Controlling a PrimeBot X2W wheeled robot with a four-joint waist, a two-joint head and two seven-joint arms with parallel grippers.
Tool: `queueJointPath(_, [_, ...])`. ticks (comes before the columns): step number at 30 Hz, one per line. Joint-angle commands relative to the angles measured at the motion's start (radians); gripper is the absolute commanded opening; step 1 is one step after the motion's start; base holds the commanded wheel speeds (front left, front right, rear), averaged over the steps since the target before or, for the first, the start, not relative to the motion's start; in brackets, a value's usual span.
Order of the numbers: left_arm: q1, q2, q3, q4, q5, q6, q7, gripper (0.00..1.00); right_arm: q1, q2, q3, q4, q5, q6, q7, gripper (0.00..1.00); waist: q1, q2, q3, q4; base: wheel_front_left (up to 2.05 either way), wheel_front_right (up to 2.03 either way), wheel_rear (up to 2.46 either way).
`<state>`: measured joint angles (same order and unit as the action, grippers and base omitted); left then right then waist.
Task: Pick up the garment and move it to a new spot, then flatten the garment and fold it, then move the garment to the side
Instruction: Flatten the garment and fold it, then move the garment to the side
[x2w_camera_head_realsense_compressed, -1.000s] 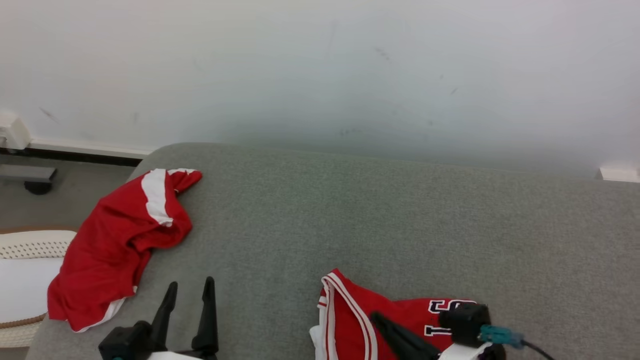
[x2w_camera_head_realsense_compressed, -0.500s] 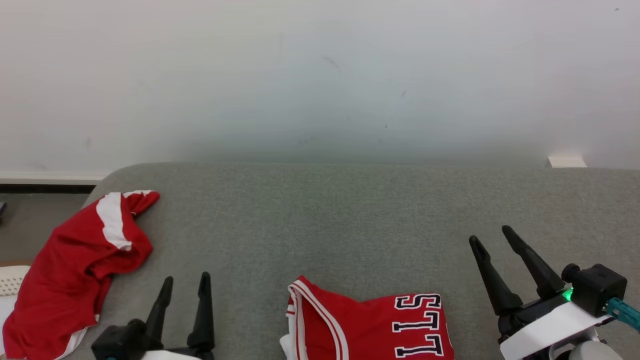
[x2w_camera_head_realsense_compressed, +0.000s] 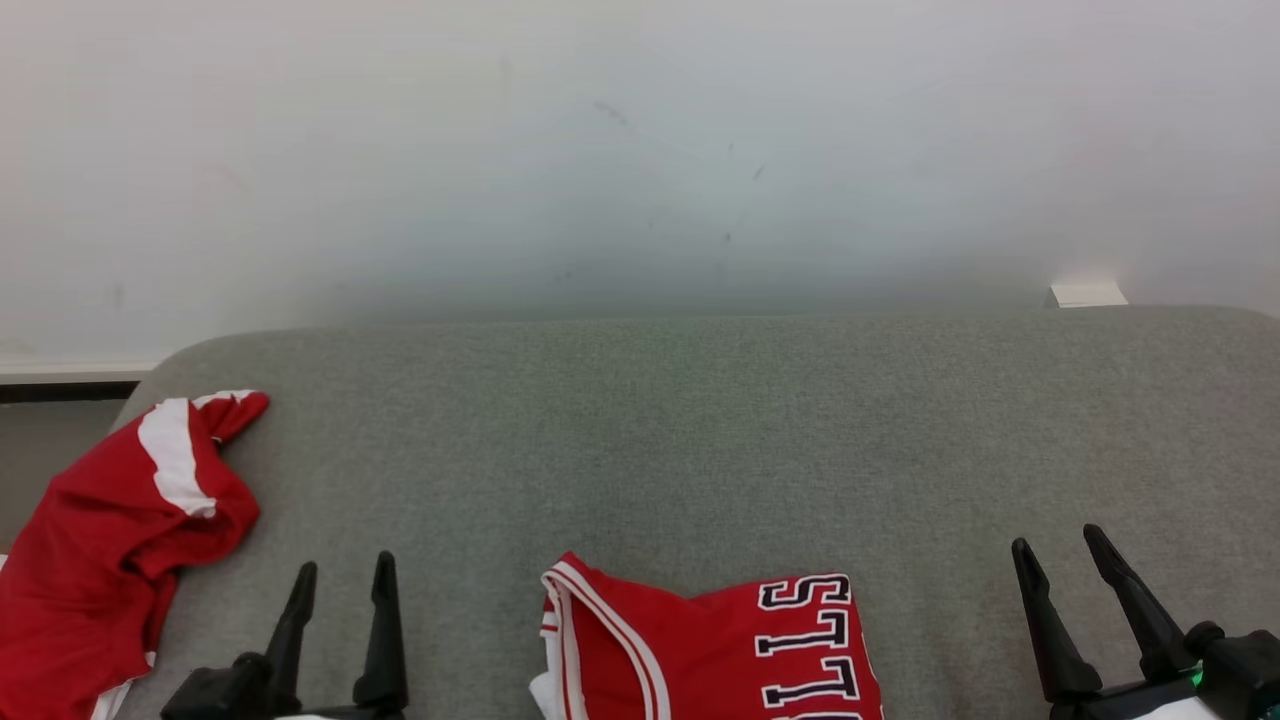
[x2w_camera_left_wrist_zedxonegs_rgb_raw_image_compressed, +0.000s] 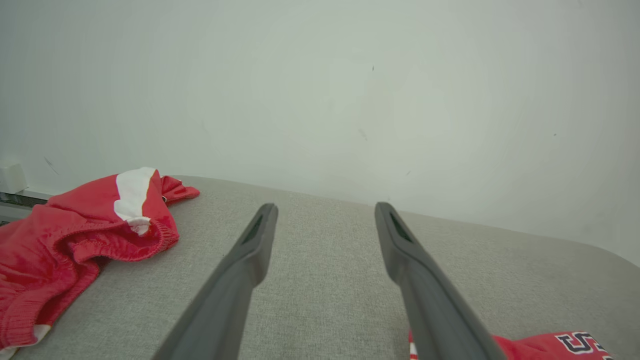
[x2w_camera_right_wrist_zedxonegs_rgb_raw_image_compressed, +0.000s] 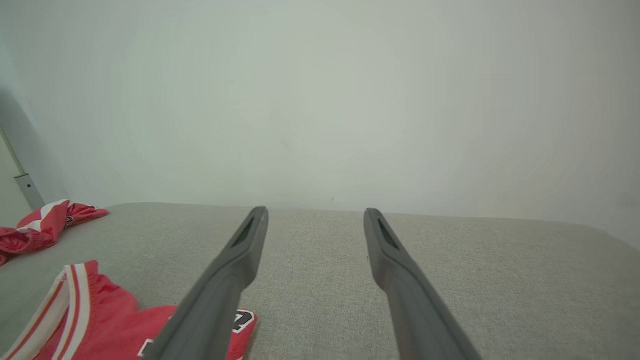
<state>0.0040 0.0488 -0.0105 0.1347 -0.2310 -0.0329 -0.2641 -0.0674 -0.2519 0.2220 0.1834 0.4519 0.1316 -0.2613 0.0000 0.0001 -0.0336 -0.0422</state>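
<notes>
A folded red jersey (x2w_camera_head_realsense_compressed: 700, 650) with white trim and dark lettering lies on the grey cushion (x2w_camera_head_realsense_compressed: 700, 430) at the near middle; it shows too in the right wrist view (x2w_camera_right_wrist_zedxonegs_rgb_raw_image_compressed: 105, 320) and at the left wrist view's lower right corner (x2w_camera_left_wrist_zedxonegs_rgb_raw_image_compressed: 560, 345). A crumpled red garment with a white stripe (x2w_camera_head_realsense_compressed: 110, 540) sits at the cushion's left end (x2w_camera_left_wrist_zedxonegs_rgb_raw_image_compressed: 80, 225) (x2w_camera_right_wrist_zedxonegs_rgb_raw_image_compressed: 45, 225). My left gripper (x2w_camera_head_realsense_compressed: 343, 570) is open, between the two garments. To the right of the jersey my right gripper (x2w_camera_head_realsense_compressed: 1057, 545) is open, holding nothing.
A pale wall (x2w_camera_head_realsense_compressed: 640, 150) rises directly behind the cushion. The cushion's left edge drops to the floor (x2w_camera_head_realsense_compressed: 40, 440). A small white block (x2w_camera_head_realsense_compressed: 1085, 294) sits by the wall at the far right. Bare grey fabric spreads behind and right of the jersey.
The right gripper has drawn off the jersey, swung right and risen a little, open. The head camera has turned right, so everything slid left. The left gripper shifted a little right, towards the jersey.
</notes>
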Motion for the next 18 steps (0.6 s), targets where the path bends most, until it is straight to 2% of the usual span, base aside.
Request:
queueJointPath(1, [0.013, 0.003, 0.002, 0.002, 0.011, 0.002, 0.0, 1.0, 0.012, 0.005, -0.012, 0.003, -0.012, -0.002, -0.004, 1.0, 0.0, -0.0001, 0.003, -0.003, 0.0, 0.0, 0.0])
queueJointPath(13, [-0.004, 0.003, -0.014, 0.005, 0.015, -0.006, 0.0, 1.0, -0.009, 0.028, -0.029, 0.031, -0.033, -0.002, -0.004, 1.0, 0.0, -0.0001, 0.012, 0.009, 0.0, 0.0, 0.0])
queueJointPath(18, [-0.005, 0.003, -0.019, 0.01, 0.011, -0.006, 0.0, 1.0, -0.008, 0.043, 0.019, 0.097, 0.005, -0.002, 0.038, 1.0, 0.0, -0.0001, 0.012, 0.02, 0.0, 0.0, 0.0])
